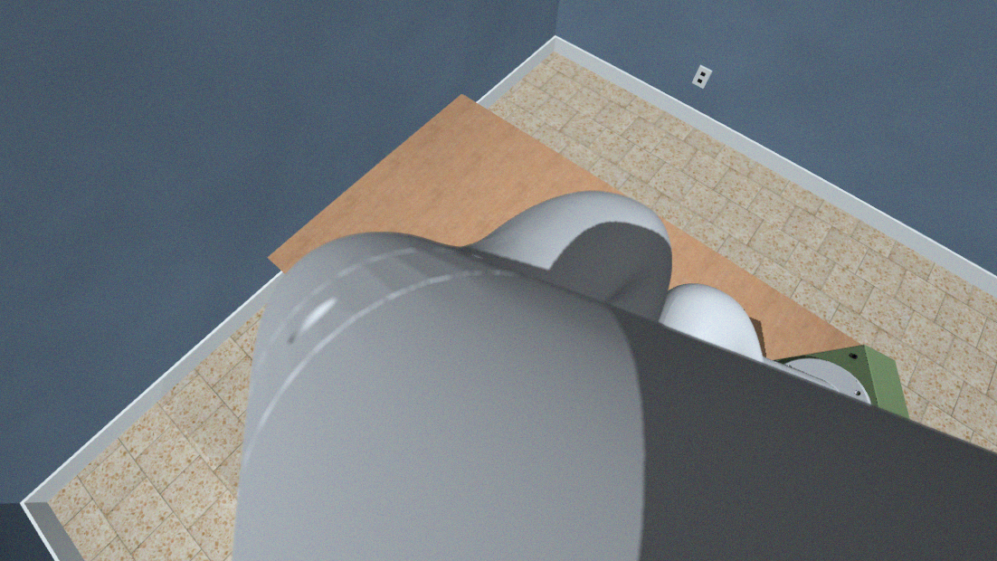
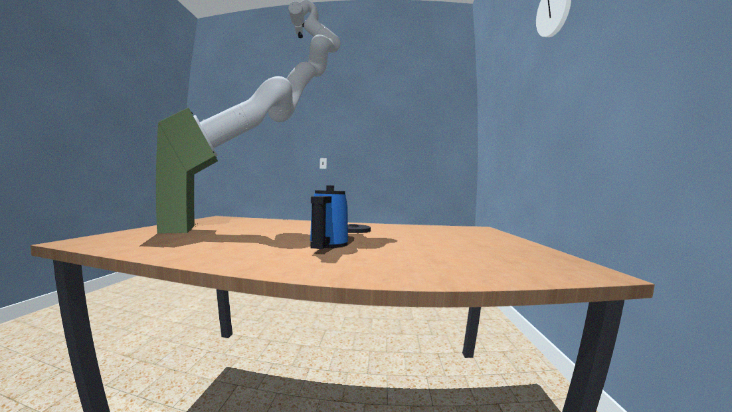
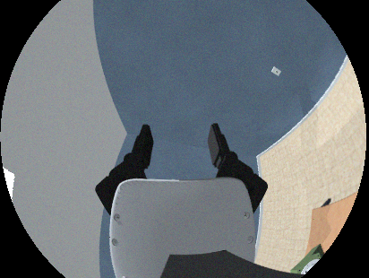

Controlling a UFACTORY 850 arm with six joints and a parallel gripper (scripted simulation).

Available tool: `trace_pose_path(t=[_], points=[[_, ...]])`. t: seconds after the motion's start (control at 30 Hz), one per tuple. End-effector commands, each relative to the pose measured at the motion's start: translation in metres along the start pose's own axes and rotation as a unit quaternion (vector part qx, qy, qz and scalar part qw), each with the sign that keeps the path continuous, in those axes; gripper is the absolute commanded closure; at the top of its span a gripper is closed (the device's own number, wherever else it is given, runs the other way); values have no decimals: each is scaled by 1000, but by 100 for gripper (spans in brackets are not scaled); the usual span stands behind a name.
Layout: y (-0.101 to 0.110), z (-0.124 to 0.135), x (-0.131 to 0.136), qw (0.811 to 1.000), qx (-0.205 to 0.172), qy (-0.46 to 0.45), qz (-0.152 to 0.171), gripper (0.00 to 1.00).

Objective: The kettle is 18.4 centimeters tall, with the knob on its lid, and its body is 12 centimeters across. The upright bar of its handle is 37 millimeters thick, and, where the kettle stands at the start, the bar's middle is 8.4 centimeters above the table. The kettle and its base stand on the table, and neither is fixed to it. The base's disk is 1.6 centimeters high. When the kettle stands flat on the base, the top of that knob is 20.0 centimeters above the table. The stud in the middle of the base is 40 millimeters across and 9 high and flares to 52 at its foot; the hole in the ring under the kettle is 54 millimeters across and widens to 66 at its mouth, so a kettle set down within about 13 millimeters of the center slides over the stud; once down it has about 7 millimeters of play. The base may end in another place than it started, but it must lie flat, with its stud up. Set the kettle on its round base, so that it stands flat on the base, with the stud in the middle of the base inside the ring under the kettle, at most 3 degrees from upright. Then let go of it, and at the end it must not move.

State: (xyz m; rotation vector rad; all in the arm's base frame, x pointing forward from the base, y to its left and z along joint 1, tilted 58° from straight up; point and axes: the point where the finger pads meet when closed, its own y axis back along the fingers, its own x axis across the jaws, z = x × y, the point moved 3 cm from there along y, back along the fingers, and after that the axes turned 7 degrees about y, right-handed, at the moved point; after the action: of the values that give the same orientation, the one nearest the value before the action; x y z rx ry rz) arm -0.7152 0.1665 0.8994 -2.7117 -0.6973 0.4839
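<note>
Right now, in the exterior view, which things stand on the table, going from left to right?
Green pedestal carrying the arm → blue kettle, its black handle on its left side → flat black round base, partly hidden behind the kettle.

Wrist view: the gripper point(image 3: 179, 143) points at a blue wall point(image 3: 227, 44), its two black fingers spread apart with nothing between them. A small white wall outlet point(image 3: 275, 71) shows upper right. Tiled floor point(image 3: 315, 157) fills the right side, with a sliver of the table point(image 3: 333, 222) corner at lower right.
</note>
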Motion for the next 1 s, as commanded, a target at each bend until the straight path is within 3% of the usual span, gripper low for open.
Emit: trace_pose_path(t=[0.0, 0.47, 0.53, 0.6, 0.97], points=[[24, 17, -12, 999, -34, -15, -6, 19], [126, 76, -58, 984, -164, -56, -27, 19], [126, 76, -58, 984, -164, -56, -27, 19], [152, 88, -66, 979, -194, -63, -31, 19], [238, 122, -86, 956, -282, -77, -39, 19]])
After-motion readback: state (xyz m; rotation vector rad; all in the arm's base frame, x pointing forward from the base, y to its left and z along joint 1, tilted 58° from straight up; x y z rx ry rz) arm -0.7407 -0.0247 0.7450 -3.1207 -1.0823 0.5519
